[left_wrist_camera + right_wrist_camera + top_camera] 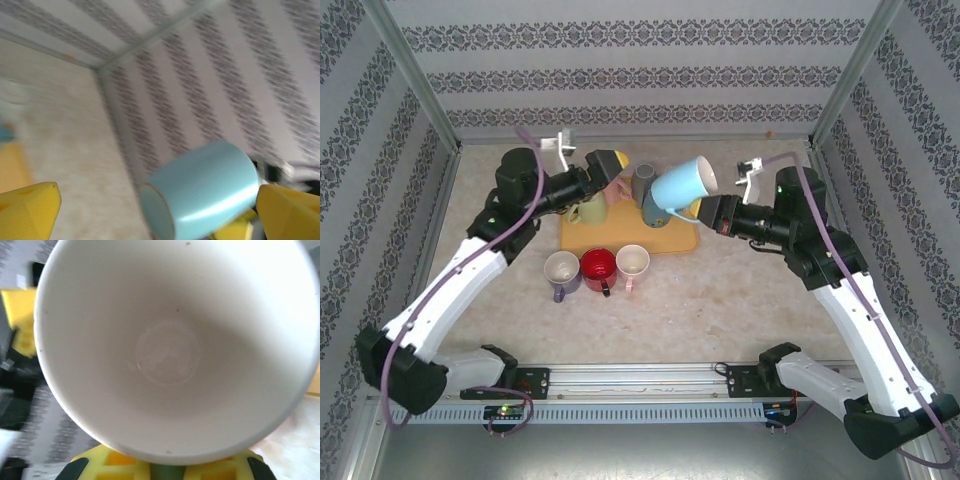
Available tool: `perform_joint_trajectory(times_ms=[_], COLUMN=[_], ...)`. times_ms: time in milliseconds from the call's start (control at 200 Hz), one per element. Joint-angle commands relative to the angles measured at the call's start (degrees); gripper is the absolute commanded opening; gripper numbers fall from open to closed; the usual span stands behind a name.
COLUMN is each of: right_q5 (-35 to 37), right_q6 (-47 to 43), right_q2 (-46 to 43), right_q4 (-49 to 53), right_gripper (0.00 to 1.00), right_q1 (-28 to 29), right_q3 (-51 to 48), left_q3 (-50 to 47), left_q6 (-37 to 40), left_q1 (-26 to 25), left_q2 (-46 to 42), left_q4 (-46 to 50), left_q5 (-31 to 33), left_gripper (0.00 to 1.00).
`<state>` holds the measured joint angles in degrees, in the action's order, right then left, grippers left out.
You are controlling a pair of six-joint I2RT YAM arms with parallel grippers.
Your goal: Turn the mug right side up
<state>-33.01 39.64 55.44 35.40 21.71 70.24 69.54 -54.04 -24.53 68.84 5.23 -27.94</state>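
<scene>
Top view overhead from behind; wrist views close, sharing mug [682,187].

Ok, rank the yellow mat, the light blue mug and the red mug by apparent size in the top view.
1. yellow mat
2. light blue mug, though it hangs nearer the camera, which flatters it
3. red mug
</scene>
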Motion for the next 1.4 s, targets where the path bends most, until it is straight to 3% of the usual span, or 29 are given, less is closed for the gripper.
perform_joint_trajectory(times_ms=[0,95,200,395,495,809,1394], right_q5=[10.93,22.56,37.14,45.33,46.92,50.24,50.5], right_q6=[-12.28,-16.99,-17.96,-13.59,-13.16,-13.28,-4.4], right_q2=[-2.0,-1.18,0.73,2.83,3.73,9.31,19.04], right_q4=[9.28,14.16,15.72,7.75,2.69,-6.93,-12.03], right_gripper=[0.0,0.0,0.0,0.0,0.04,0.04,0.09], right_q1=[3.46,10.37,18.52,24.03,24.68,27.4,29.43], right_q3=[1.63,0.77,-2.16,-11.81,-16.7,-24.57,-26.9], left_q3=[1.81,-0.68,-4.1,-3.92,-4.19,-5.02,-6.05], left_q6=[7.43,4.22,2.89,7.47,7.89,7.89,8.52], left_q1=[1.17,2.87,3.3,3.45,3.45,3.46,3.59], left_q2=[-3.15,-4.26,-4.77,-4.74,-4.65,-4.73,-5.9], left_q4=[26.92,28.34,24.91,23.32,23.36,23.32,25.17], left_q5=[22.01,22.33,17.78,12.0,10.84,8.69,8.94], left_gripper=[1.0,1.0,1.0,1.0,1.0,1.0,1.0])
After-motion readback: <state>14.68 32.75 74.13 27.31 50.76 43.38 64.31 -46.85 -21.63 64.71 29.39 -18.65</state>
